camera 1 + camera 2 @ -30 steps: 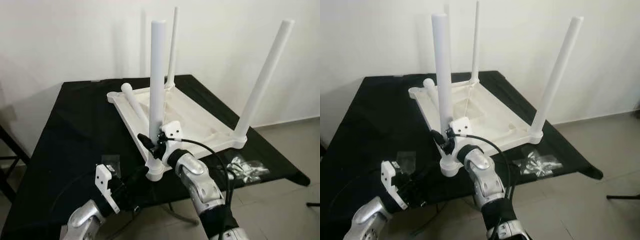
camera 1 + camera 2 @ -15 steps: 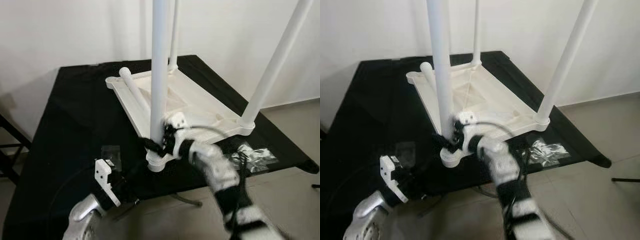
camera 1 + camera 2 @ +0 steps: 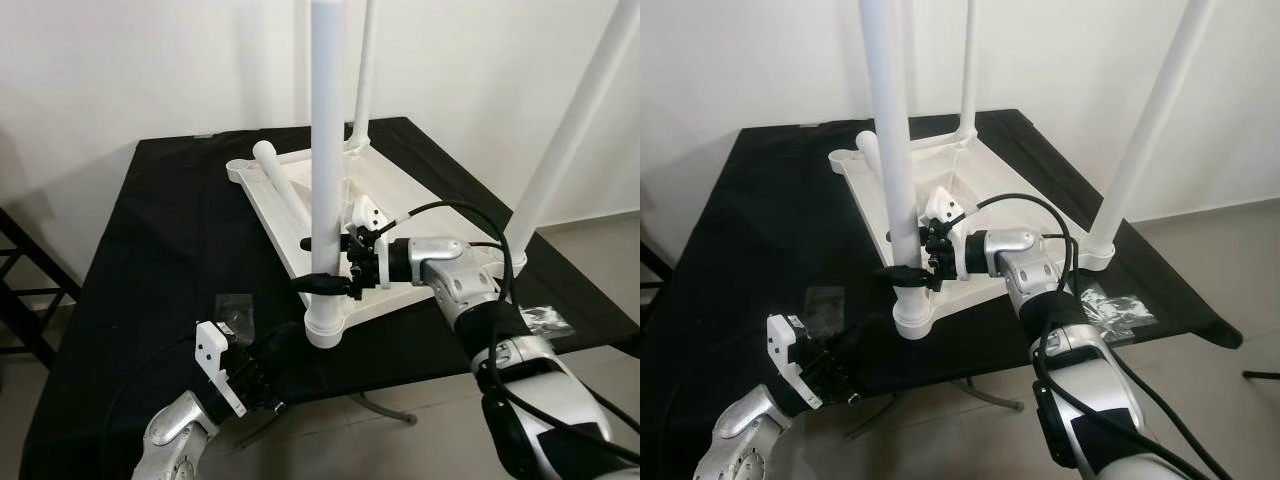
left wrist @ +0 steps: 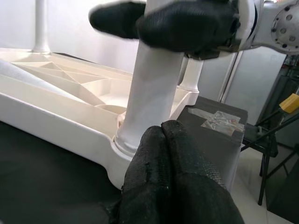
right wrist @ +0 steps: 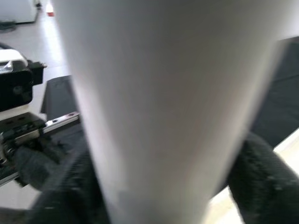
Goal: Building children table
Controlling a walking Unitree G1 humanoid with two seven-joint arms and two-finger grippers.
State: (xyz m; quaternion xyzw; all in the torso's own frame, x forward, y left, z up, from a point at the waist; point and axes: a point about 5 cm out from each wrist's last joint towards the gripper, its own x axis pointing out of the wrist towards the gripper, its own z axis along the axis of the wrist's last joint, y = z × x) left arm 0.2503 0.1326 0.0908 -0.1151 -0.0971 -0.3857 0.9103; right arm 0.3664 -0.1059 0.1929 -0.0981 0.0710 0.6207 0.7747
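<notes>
Right pincer (image 3: 322, 282) clamps the near leg (image 3: 326, 150) low, frame centre — stiff, light, slick plastic, best gripped by its socket. Left pincer (image 4: 163, 140) closed, empty.

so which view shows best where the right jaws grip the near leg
The left eye view: the right gripper clamps the near leg low, just above its socket. The left wrist view shows that grip from below, cropped. The right wrist view is a blurred close-up of the leg.
</notes>
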